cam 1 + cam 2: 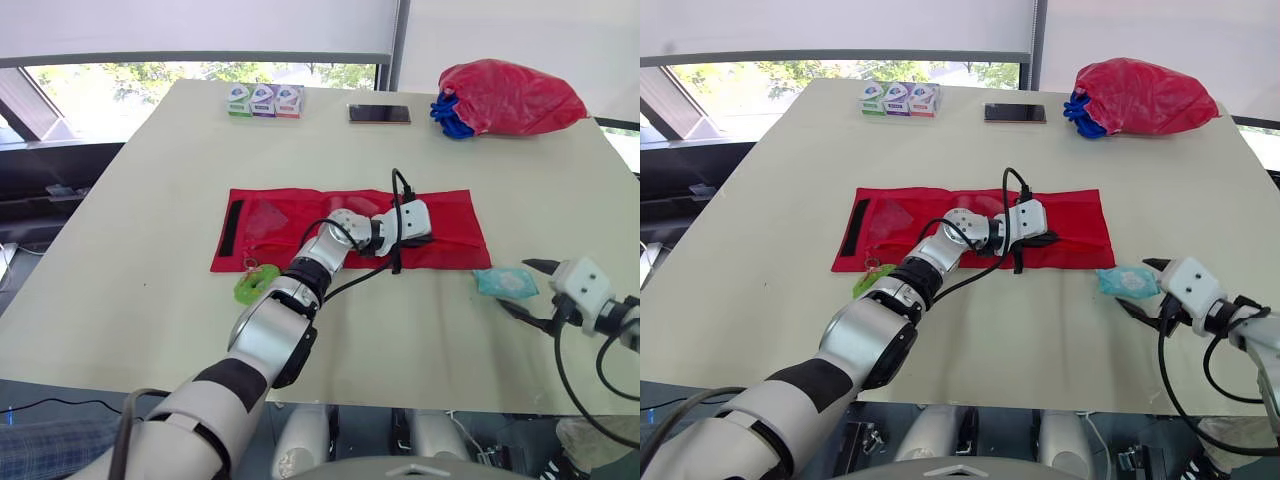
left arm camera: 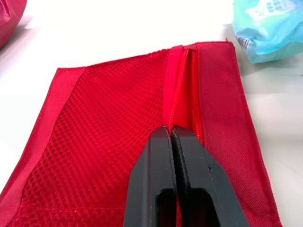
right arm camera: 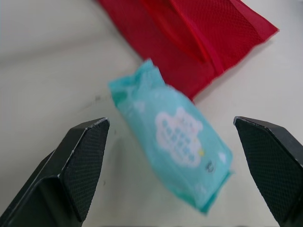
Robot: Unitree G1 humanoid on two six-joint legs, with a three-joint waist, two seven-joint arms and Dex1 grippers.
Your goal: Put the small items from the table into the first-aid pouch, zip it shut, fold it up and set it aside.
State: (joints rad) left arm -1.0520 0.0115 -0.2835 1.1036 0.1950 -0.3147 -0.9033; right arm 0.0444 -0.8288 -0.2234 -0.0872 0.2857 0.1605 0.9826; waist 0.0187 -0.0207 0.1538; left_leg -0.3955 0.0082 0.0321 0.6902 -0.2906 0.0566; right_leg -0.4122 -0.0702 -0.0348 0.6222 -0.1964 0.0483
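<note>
In the head view, the first-aid pouch (image 1: 300,225) lay unfolded and flat in the middle of the table (image 1: 130,250), with the left gripper (image 1: 412,241) down on its right part. A teal wipes pack (image 1: 505,283) lay just off the pouch at 4 o'clock, in front of the right gripper (image 1: 518,286). A green item (image 1: 252,284) touched the pouch edge at 7 o'clock.

In the left wrist view, the fingers (image 2: 158,161) were pressed together on the zipper (image 2: 176,94). We could not tell whether they pinched its pull.

In the right wrist view, the fingers (image 3: 83,156) stood wide apart on both sides of the pack, not touching it.

We judged that at least these two items were not yet packed, so packing, zipping, folding and setting aside were all left.
</note>
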